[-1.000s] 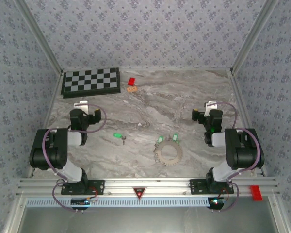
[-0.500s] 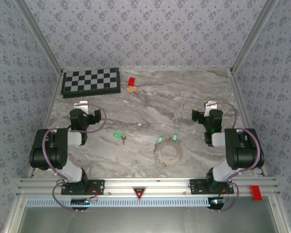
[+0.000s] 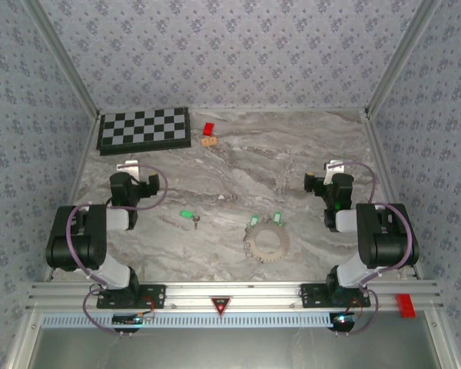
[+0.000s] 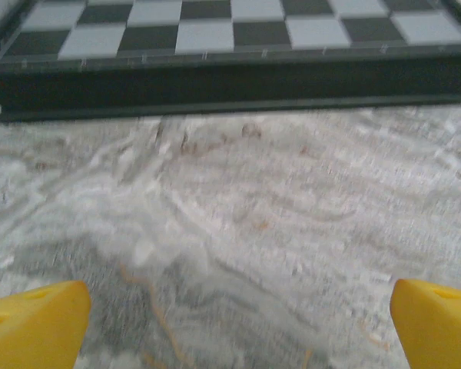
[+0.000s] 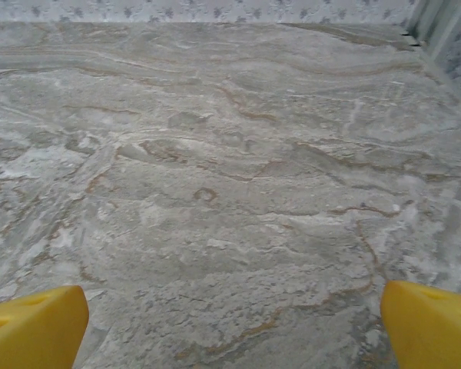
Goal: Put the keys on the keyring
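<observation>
As left pincer (image 4: 234, 321) gapes, right pincer (image 5: 232, 324) likewise

Two units, left arm (image 3: 83, 240) and right arm (image 3: 384, 234): bulky black rounded joint housings, white link segments. Lilac-grey cables (image 3: 71, 219) loop along each. Black bolted base plates (image 3: 131, 296). Blunt yellow plastic fingers (image 4: 34, 323), two per wrist. Small green light (image 3: 336, 205) on right arm.

Robot lab test cell: floral-wallpapered panels (image 3: 215, 54) box in marble-print tabletop (image 3: 292, 154), aluminium extrusion rail (image 3: 238, 290) along tabletop's near edge.
</observation>
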Tool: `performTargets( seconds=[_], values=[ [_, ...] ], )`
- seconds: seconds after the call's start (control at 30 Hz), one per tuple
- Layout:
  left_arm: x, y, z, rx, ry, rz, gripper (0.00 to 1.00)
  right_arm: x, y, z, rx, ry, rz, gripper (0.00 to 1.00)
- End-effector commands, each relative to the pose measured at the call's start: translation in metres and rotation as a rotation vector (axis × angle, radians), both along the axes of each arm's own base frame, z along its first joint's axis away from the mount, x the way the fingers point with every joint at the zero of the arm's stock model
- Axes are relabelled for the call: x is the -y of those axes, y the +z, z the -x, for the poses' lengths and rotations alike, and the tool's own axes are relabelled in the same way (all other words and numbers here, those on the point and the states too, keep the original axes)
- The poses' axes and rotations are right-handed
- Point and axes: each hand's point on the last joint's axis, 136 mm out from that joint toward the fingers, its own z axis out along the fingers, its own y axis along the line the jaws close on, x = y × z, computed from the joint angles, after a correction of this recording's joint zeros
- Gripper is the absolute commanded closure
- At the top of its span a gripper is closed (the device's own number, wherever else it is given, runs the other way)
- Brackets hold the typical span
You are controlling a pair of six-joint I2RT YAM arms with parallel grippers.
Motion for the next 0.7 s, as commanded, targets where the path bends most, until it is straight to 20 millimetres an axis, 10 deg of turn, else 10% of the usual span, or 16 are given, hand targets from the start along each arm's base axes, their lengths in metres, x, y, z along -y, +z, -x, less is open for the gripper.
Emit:
performTargets(
  seconds=[0.0,0.23,0.47,0.67],
  values=[
    [-0.015,0.051,-0.011,0.006,0.083,-0.006,0.0,0.007,0.019,0.007,0.059,-0.078,0.061,0.0],
    [-0.049,0.147,0.003,-0.068,0.416,0.188,0.0,0.012,0.07,0.026,0.058,-0.261,0.007,0.0],
    [-0.037,0.157,0.027,-0.135,0.421,0.38,0.0,0.015,0.119,0.041,0.083,-0.33,-0.478,0.0],
    [0.003,0.147,0.052,-0.15,0.295,0.42,0.0,-0.025,0.157,0.039,0.137,-0.059,-0.618,0.0]
  ],
)
